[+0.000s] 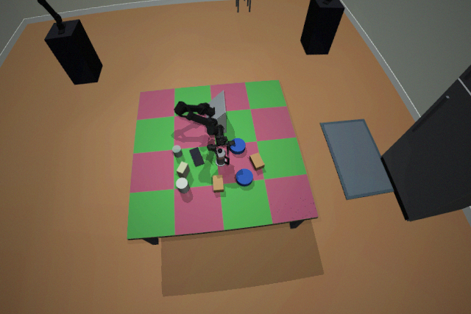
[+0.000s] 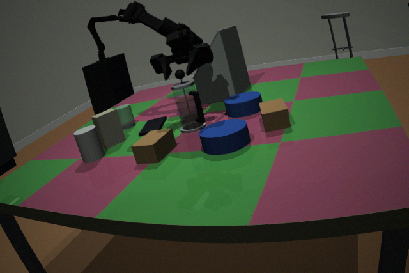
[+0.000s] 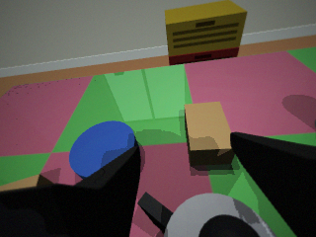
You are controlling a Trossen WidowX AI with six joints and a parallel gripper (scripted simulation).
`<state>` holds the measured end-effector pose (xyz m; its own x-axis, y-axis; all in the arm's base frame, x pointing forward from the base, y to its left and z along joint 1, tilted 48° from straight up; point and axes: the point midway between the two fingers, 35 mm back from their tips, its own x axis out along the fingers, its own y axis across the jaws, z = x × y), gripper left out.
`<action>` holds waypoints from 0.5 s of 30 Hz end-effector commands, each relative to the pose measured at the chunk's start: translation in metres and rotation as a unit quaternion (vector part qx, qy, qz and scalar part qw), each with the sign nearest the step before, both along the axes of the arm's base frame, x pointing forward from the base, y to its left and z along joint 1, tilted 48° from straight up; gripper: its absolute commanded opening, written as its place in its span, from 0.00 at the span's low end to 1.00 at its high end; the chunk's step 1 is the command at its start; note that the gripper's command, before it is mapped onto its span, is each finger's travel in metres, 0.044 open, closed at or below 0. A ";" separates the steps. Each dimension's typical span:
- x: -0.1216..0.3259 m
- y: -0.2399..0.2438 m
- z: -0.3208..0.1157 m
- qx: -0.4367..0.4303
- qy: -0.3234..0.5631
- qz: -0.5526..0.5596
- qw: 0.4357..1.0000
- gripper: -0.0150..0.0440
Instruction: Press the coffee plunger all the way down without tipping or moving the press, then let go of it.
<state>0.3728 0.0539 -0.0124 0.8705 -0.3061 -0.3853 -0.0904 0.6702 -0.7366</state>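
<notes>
No writing is legible; gripper (image 2: 178, 65) hangs wide open, empty, above the coffee press (image 2: 188, 106), centre frame, beside two blue discs (image 2: 224, 136).

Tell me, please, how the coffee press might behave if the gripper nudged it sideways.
The coffee press is tall on a narrow base, so it would probably tip rather than slide. Its clear wall looks fragile. The side handle may make it swivel.

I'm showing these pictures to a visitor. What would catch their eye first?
The pink-and-green checkered table stands out first. Near its middle, the black gripper hangs open just above the knob of the glass coffee press, with two blue discs and tan boxes around it.
</notes>
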 end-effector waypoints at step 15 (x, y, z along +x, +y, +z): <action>-0.028 0.035 0.041 0.004 0.007 -0.004 1.000 1.00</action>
<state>0.3579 0.0774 0.0124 0.8616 -0.3091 -0.4025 -0.0986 0.6761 -0.7302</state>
